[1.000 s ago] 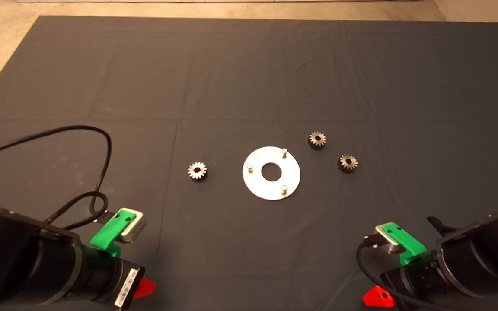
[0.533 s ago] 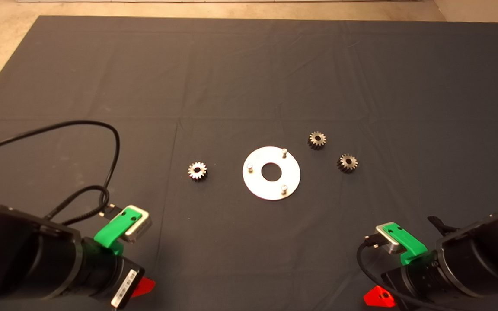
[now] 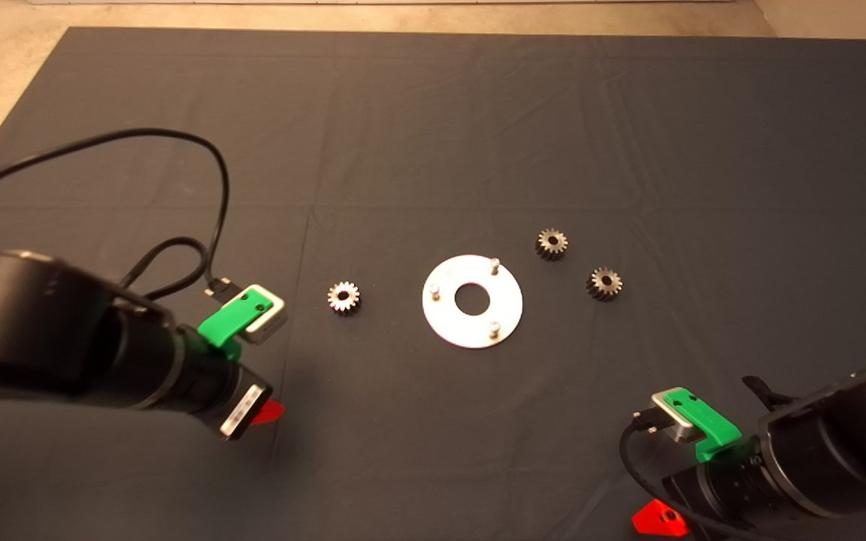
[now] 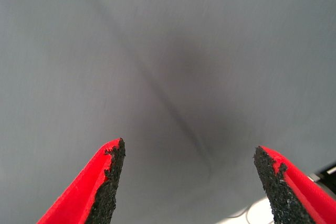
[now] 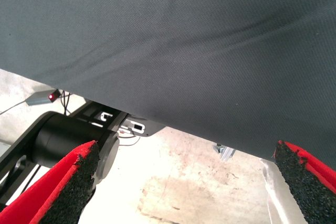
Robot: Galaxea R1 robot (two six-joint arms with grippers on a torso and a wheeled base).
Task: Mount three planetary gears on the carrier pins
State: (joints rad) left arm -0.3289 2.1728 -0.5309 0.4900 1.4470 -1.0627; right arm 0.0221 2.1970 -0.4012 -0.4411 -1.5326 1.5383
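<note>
Since 1 second ago the left end effector [image 3: 264, 412] has swung up from the lower left edge toward the middle of the mat [image 3: 433, 120], its fingers partly open with nothing between them. It now sits near the lone gear [image 3: 343, 297] left of the disc [image 3: 472, 328], though not yet over it. All 3 carrier pins [image 3: 495, 263] stand bare. The other 2 gears [image 3: 551, 243] lie apart on the mat to the disc's right. The right end effector [image 3: 658, 518] waits at the lower right edge, released and empty. By my judgement, 0 of 3 gears are installed.
</note>
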